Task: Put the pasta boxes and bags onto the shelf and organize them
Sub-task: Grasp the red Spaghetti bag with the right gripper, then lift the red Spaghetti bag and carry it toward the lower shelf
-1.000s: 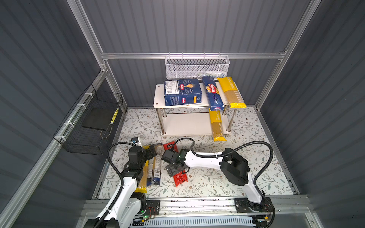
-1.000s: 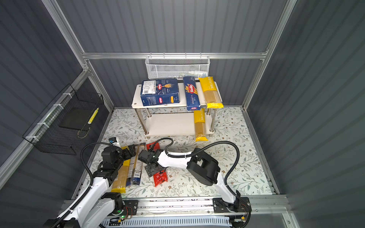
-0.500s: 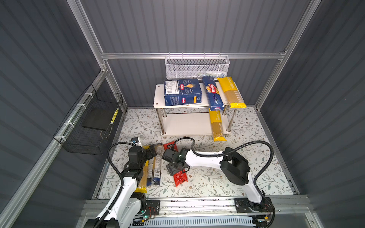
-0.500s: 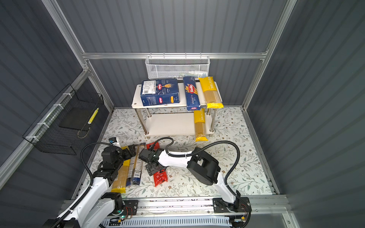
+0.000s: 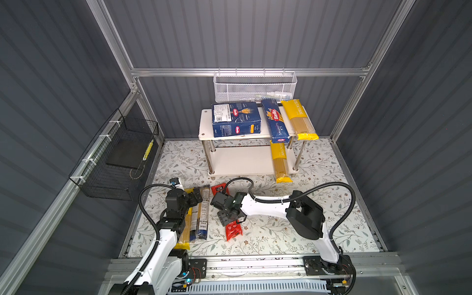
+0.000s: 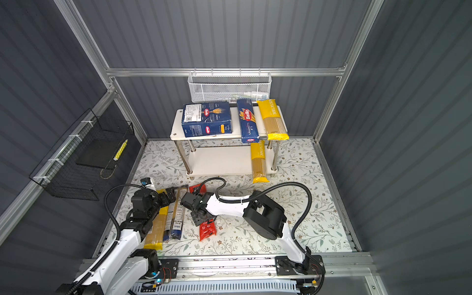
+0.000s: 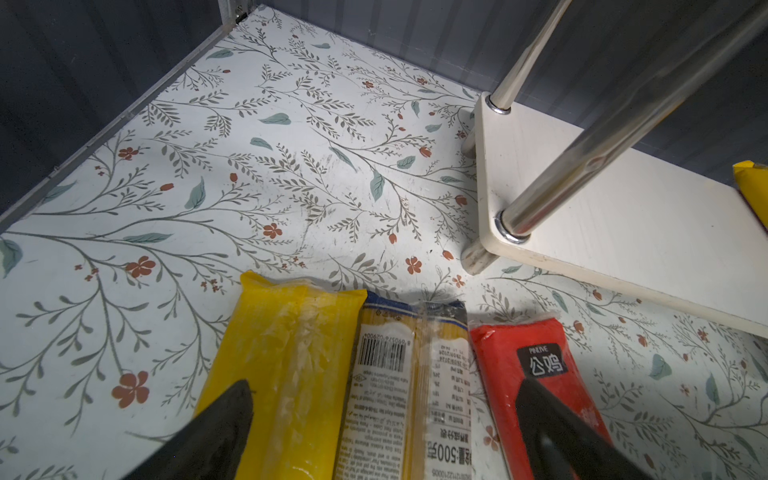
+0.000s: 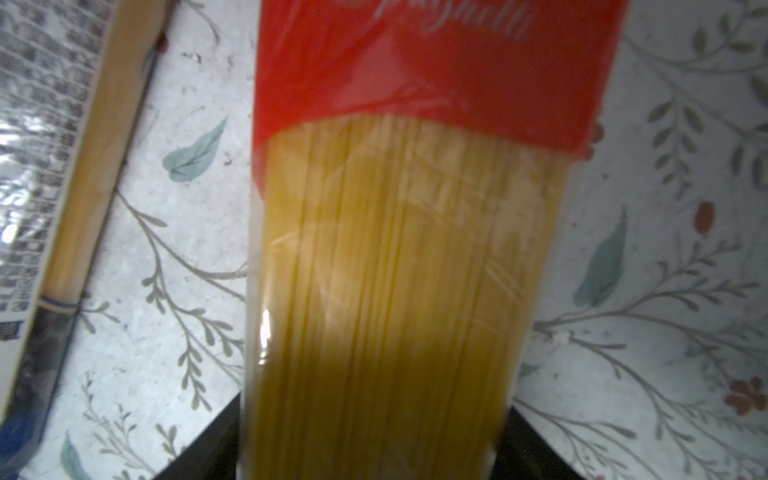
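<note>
The shelf (image 5: 205, 122) stands at the back. Its top board holds the wide pasta box (image 5: 236, 122), the narrow SPAGHETTI box (image 5: 275, 122) and a yellow-ended bag (image 5: 300, 120). Another yellow-ended bag (image 5: 279, 163) lies on the lower board. Three bags lie side by side on the floor: a yellow one (image 7: 291, 353), a blue-and-white labelled one (image 7: 411, 374) and a red one (image 8: 415, 208). My right gripper (image 8: 374, 449) is down on the red bag (image 5: 233, 229), a finger against each long edge. My left gripper (image 7: 384, 399) hovers open over the yellow and labelled bags.
A white mesh basket (image 5: 255, 86) hangs on the back wall above the shelf. On the left wall hangs a black wire basket (image 5: 117, 158). Grey walls close in three sides. The chrome front leg (image 7: 582, 166) of the shelf stands close to the floor bags.
The right gripper's jaws have drawn in onto the red bag's sides. Both arms have stayed almost where they were, and the bags have not shifted.
</note>
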Controlling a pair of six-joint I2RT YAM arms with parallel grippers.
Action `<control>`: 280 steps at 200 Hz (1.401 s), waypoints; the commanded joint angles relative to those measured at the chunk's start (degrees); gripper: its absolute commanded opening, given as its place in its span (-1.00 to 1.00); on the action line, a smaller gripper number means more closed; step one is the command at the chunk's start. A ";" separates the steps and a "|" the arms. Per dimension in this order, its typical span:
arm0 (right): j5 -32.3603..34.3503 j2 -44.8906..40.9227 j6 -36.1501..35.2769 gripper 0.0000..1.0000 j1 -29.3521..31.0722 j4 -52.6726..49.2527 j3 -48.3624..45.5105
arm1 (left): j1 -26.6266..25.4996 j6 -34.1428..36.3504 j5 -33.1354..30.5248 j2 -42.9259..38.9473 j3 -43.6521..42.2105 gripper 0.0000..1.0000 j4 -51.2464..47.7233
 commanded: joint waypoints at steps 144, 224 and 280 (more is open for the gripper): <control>-2.32 -4.16 1.36 -0.25 -0.63 5.38 -8.70 | 0.32 0.95 0.46 -0.88 0.22 0.99 0.33; -2.53 -9.54 3.78 -0.52 -0.89 11.88 -14.02 | 0.32 0.99 0.55 -1.11 0.21 1.00 0.34; -3.94 -12.93 5.20 -0.65 -1.17 14.66 -17.15 | 0.30 1.03 0.69 -1.53 -0.04 1.00 0.35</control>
